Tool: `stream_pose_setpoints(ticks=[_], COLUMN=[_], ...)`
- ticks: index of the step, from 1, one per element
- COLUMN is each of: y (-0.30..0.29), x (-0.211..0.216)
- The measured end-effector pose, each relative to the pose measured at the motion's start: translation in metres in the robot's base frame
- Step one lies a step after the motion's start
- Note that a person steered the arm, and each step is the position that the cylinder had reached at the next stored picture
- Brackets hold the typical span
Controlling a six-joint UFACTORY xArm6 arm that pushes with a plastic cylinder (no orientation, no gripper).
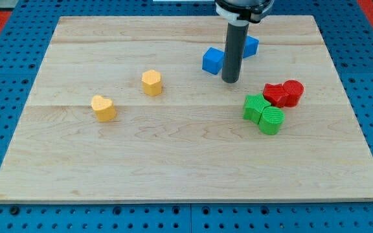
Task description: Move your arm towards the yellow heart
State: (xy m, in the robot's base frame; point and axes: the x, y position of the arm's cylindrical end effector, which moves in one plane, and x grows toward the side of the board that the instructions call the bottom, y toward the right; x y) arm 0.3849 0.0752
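The yellow heart [102,107] lies on the wooden board [173,162] at the view's left. A yellow hexagonal block [151,83] sits up and to the right of it. My tip [230,81] rests on the board at the view's upper right, far to the right of the heart. It stands just right of a blue cube [212,60]. A second blue block [250,45] is partly hidden behind the rod.
Two red blocks [283,94] lie side by side right of my tip. Two green blocks [263,114] sit just below them. The board lies on a blue perforated table [5,39].
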Motion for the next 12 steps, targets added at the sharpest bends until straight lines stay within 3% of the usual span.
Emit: stream_pose_setpoints(ticks=[7, 10, 12], y=[-0.156, -0.293, -0.299], x=[0.102, 0.107, 0.108])
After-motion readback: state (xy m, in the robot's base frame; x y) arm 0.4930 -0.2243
